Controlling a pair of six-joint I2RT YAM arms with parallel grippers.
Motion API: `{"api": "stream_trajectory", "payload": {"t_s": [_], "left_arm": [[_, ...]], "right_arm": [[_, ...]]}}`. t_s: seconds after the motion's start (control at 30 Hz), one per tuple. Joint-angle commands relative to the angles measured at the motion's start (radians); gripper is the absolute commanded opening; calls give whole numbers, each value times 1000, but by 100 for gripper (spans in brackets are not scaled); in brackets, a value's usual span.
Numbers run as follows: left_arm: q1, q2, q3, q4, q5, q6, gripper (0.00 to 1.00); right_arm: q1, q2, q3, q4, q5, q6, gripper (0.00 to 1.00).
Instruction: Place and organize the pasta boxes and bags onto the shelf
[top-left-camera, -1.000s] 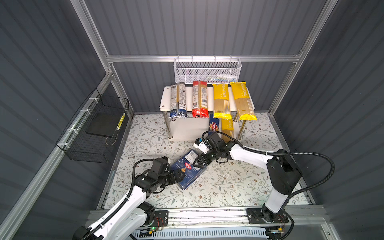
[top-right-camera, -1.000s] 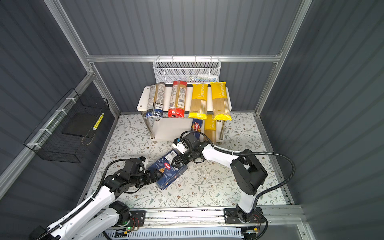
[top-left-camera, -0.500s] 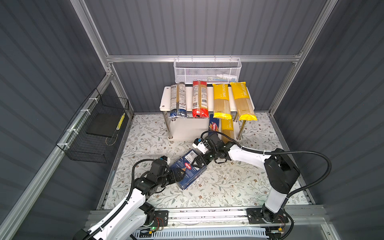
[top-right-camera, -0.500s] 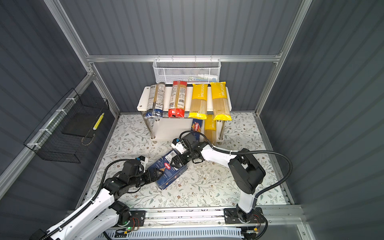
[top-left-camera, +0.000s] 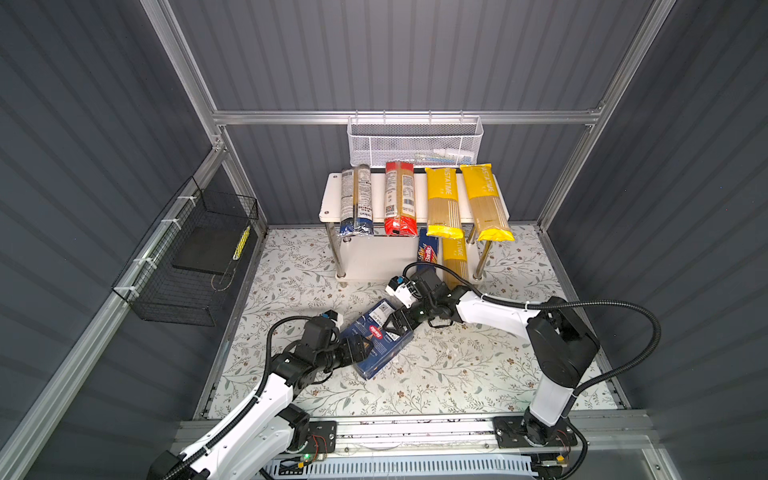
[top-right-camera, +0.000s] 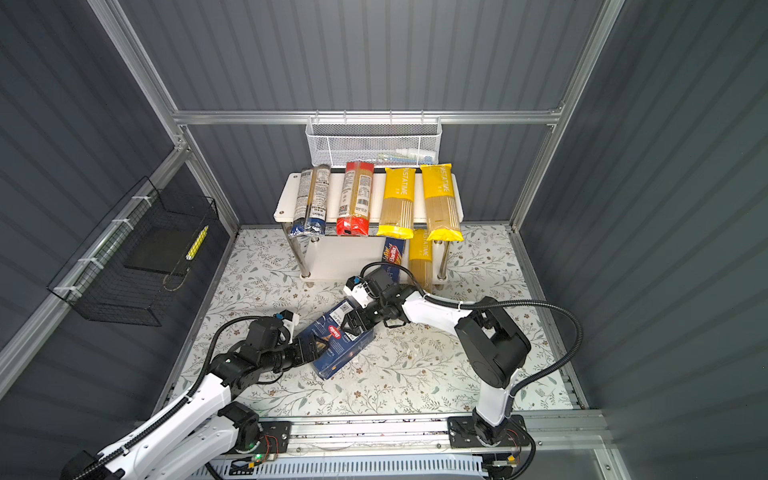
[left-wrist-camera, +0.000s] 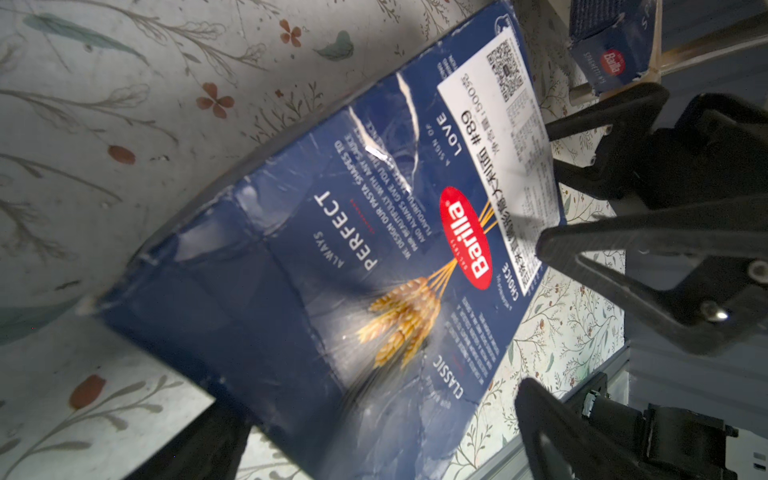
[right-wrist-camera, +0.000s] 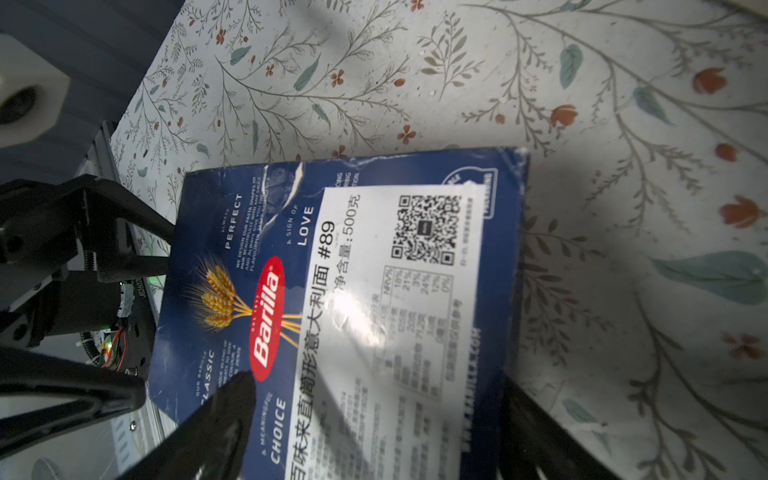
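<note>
Straddling the wide Barilla box (top-left-camera: 380, 353) from two sides: left gripper (top-left-camera: 360, 348) jaws spread around its wheat-print corner, right gripper (top-left-camera: 397, 326) jaws also apart, one tip over the white label, one past the edge; no clamp visible. Box sits between both jaws on the tabletop (top-left-camera: 457, 374), QR end toward right jaws. Near square from above, long axis unclear. Left wrist view and top views show the SPAGHETTI box (left-wrist-camera: 611, 54) beyond right jaws; they also show the shelf (top-left-camera: 330, 199).

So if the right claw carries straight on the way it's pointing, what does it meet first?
The wide flat dark blue Barilla cardboard box: the right claw looks to have its tips at the labelled end. Beyond the box, roughly in line, sits the left claw.
</note>
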Motion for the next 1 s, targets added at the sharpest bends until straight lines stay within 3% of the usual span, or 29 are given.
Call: {"api": "stream_trajectory", "payload": {"t_s": [0.0, 0.43, 0.97], "left_arm": [[-5, -3, 53, -6, 18, 40, 99], [-6, -36, 81, 7, -27, 57, 99], [-6, 23, 182, 67, -70, 126, 99]], "right_arm": [[27, 7, -17, 81, -120, 54, 87], [69, 16, -21, 272, -193, 208, 83], [80, 12, 41, 295, -189, 205, 82]]}}
